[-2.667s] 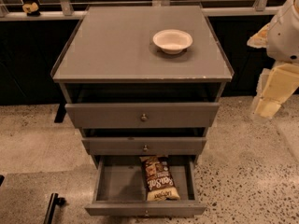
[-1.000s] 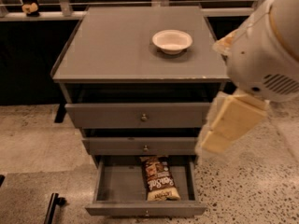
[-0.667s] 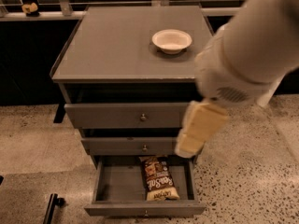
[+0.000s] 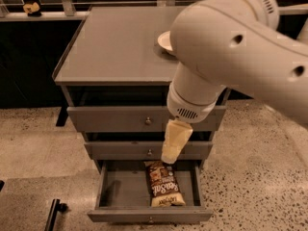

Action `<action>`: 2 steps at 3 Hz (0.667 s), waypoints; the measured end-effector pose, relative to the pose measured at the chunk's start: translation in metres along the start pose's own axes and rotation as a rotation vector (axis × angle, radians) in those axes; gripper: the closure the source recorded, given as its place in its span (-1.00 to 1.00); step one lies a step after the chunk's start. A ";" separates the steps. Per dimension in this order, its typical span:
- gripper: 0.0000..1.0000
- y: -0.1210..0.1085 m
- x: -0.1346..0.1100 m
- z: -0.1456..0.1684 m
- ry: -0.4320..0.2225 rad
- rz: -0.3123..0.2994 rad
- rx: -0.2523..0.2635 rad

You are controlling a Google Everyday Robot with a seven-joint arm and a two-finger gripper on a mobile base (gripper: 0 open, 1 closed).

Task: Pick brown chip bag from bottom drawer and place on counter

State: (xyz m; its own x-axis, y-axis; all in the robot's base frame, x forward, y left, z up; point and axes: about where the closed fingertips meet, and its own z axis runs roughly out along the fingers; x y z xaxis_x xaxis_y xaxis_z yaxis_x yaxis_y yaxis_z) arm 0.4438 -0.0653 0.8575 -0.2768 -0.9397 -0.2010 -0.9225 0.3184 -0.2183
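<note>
The brown chip bag (image 4: 162, 185) lies flat in the open bottom drawer (image 4: 111, 189), right of its middle, with its tan end toward the front panel. My gripper (image 4: 170, 156) hangs down from the big white arm, just above the bag's far end and in front of the middle drawer. The grey counter (image 4: 115, 42) tops the cabinet; its right part is hidden behind my arm.
A white bowl (image 4: 163, 40) on the counter shows only at its left edge behind my arm. Two partly open drawers with round knobs (image 4: 148, 121) sit above the wide-open one. Speckled floor surrounds the cabinet. A dark bar (image 4: 53, 213) lies on the floor at lower left.
My arm has swung from the right side across the cabinet, leftward and down. The gripper now hangs over the open drawer's far edge. The arm now covers most of the bowl.
</note>
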 end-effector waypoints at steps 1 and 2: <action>-1.00 0.000 0.000 -0.001 -0.001 -0.001 0.001; -1.00 0.002 0.008 0.012 0.013 0.004 -0.004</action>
State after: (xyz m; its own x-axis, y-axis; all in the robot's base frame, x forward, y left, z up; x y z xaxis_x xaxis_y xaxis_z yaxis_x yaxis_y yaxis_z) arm 0.4428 -0.0703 0.8441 -0.2837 -0.9400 -0.1894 -0.9225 0.3215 -0.2138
